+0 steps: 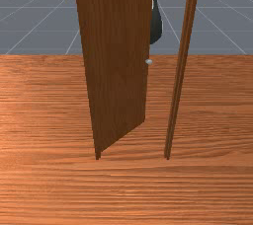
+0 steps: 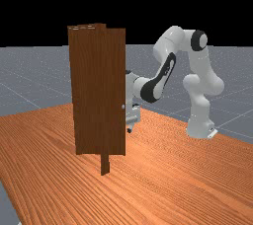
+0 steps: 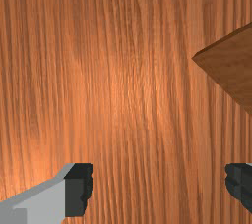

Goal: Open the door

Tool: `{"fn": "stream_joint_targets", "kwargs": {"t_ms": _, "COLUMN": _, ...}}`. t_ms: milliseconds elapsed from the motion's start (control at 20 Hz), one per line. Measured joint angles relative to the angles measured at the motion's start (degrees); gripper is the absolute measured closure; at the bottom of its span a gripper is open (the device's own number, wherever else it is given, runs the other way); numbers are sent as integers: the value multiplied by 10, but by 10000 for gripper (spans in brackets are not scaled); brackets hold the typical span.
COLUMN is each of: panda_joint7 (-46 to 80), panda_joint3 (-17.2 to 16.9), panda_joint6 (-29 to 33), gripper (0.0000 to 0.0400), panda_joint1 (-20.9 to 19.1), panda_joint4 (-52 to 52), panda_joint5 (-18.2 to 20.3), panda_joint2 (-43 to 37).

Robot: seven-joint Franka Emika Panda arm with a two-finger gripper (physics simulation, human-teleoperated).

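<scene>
Wood-grain tabletop, orange-brown, takes the near half of the front view, 6 o'clock. Frame post stands upright at 2 o'clock, slim, brown.

Risks, my read: the hand is on the side the door swings toward, so if it comes back against the panel's face it could shove the door closed, or it could block the swing. Fingers may also clip the free edge if lowered or turned carelessly, and a grab at such a small knob would likely slip.

Door panel: front view's 11 o'clock, tall, flat, dark brown with vertical grain, ajar, slanting back from the left-hand post toward the arm; gap between free edge and frame post. Pale little rounded knob by that edge, 1 o'clock. Probably partly done, needs more swing.

Gripper: fingers wide apart, nothing between; door's bottom corner off to one side, apart. Far view has it just past the free edge, near the middle. White arm behind, 2 o'clock. Grey gridded floor last, front view's 10 to 2.
</scene>
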Motion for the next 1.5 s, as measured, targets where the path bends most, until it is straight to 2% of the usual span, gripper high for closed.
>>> {"fn": "stream_joint_targets", "kwargs": {"t_ms": 50, "panda_joint7": 0, "panda_joint3": 0, "panda_joint6": 0, "gripper": 157, "panda_joint1": 0, "panda_joint4": 0, "panda_joint5": 0, "panda_joint2": 0}}
{"fn": "stream_joint_targets", "kwargs": {"t_ms": 100, "panda_joint7": 0, "panda_joint3": 0, "panda_joint6": 0, "gripper": 252, "panda_joint1": 0, "panda_joint4": 0, "panda_joint5": 0, "panda_joint2": 0}}
{"fn": "stream_joint_targets", "kwargs": {"t_ms": 150, "panda_joint7": 0, "panda_joint3": 0, "panda_joint6": 0, "gripper": 310, "panda_joint1": 0, "panda_joint4": 0, "panda_joint5": 0, "panda_joint2": 0}}
{"fn": "stream_joint_targets", "kwargs": {"t_ms": 250, "panda_joint7": 0, "panda_joint3": 0, "panda_joint6": 0, "gripper": 367, "panda_joint1": 0, "panda_joint4": 0, "panda_joint5": 0, "panda_joint2": 0}}
{"fn": "stream_joint_targets", "kwargs": {"t_ms": 300, "panda_joint7": 43, "panda_joint3": -19, "panda_joint6": -7, "gripper": 380, "panda_joint1": 21, "panda_joint4": 2, "panda_joint5": -50, "panda_joint2": 0}}
{"fn": "stream_joint_targets", "kwargs": {"t_ms": 350, "panda_joint7": 35, "panda_joint3": -15, "panda_joint6": -1, "gripper": 388, "panda_joint1": 17, "panda_joint4": -8, "panda_joint5": -40, "panda_joint2": -7}}
{"fn": "stream_joint_targets", "kwargs": {"t_ms": 450, "panda_joint7": 72, "panda_joint3": -26, "panda_joint6": 10, "gripper": 396, "panda_joint1": 31, "panda_joint4": -57, "panda_joint5": -82, "panda_joint2": -39}}
{"fn": "stream_joint_targets", "kwargs": {"t_ms": 500, "panda_joint7": 13, "panda_joint3": -6, "panda_joint6": -13, "gripper": 397, "panda_joint1": 8, "panda_joint4": -77, "panda_joint5": -19, "panda_joint2": -57}}
{"fn": "stream_joint_targets", "kwargs": {"t_ms": 600, "panda_joint7": 16, "panda_joint3": -8, "panda_joint6": -3, "gripper": 399, "panda_joint1": 9, "panda_joint4": -162, "panda_joint5": -25, "panda_joint2": -118}}
{"fn": "stream_joint_targets", "kwargs": {"t_ms": 650, "panda_joint7": -25, "panda_joint3": -6, "panda_joint6": 56, "gripper": 399, "panda_joint1": 2, "panda_joint4": -230, "panda_joint5": 19, "panda_joint2": -161}}
{"fn": "stream_joint_targets", "kwargs": {"t_ms": 700, "panda_joint7": -46, "panda_joint3": -8, "panda_joint6": 60, "gripper": 400, "panda_joint1": 2, "panda_joint4": -259, "panda_joint5": 40, "panda_joint2": -184}}
{"fn": "stream_joint_targets", "kwargs": {"t_ms": 750, "panda_joint7": -29, "panda_joint3": -11, "panda_joint6": 68, "gripper": 400, "panda_joint1": 4, "panda_joint4": -283, "panda_joint5": 21, "panda_joint2": -202}}
{"fn": "stream_joint_targets", "kwargs": {"t_ms": 800, "panda_joint7": 70, "panda_joint3": -9, "panda_joint6": 68, "gripper": 400, "panda_joint1": 9, "panda_joint4": -284, "panda_joint5": -24, "panda_joint2": -203}}
{"fn": "stream_joint_targets", "kwargs": {"t_ms": 850, "panda_joint7": 159, "panda_joint3": -1, "panda_joint6": 63, "gripper": 400, "panda_joint1": 16, "panda_joint4": -281, "panda_joint5": -21, "panda_joint2": -202}}
{"fn": "stream_joint_targets", "kwargs": {"t_ms": 950, "panda_joint7": 433, "panda_joint3": 33, "panda_joint6": 52, "gripper": 400, "panda_joint1": 53, "panda_joint4": -262, "panda_joint5": -6, "panda_joint2": -189}}
{"fn": "stream_joint_targets", "kwargs": {"t_ms": 1100, "panda_joint7": 669, "panda_joint3": 78, "panda_joint6": 21, "gripper": 400, "panda_joint1": 154, "panda_joint4": -173, "panda_joint5": -7, "panda_joint2": -126}}
{"fn": "stream_joint_targets", "kwargs": {"t_ms": 1200, "panda_joint7": 593, "panda_joint3": 101, "panda_joint6": 1, "gripper": 400, "panda_joint1": 192, "panda_joint4": -125, "panda_joint5": -24, "panda_joint2": -94}}
{"fn": "stream_joint_targets", "kwargs": {"t_ms": 1250, "panda_joint7": 531, "panda_joint3": 112, "panda_joint6": -1, "gripper": 400, "panda_joint1": 195, "panda_joint4": -116, "panda_joint5": -33, "panda_joint2": -87}}
{"fn": "stream_joint_targets", "kwargs": {"t_ms": 1300, "panda_joint7": 470, "panda_joint3": 120, "panda_joint6": -34, "gripper": 400, "panda_joint1": 192, "panda_joint4": -81, "panda_joint5": -26, "panda_joint2": -67}}
{"fn": "stream_joint_targets", "kwargs": {"t_ms": 1350, "panda_joint7": 506, "panda_joint3": 105, "panda_joint6": -53, "gripper": 400, "panda_joint1": 210, "panda_joint4": -46, "panda_joint5": -78, "panda_joint2": -46}}
{"fn": "stream_joint_targets", "kwargs": {"t_ms": 1400, "panda_joint7": 406, "panda_joint3": 119, "panda_joint6": -36, "gripper": 400, "panda_joint1": 187, "panda_joint4": -14, "panda_joint5": -53, "panda_joint2": -21}}
{"fn": "stream_joint_targets", "kwargs": {"t_ms": 1500, "panda_joint7": 336, "panda_joint3": 117, "panda_joint6": -103, "gripper": 400, "panda_joint1": 177, "panda_joint4": 165, "panda_joint5": -64, "panda_joint2": 87}}
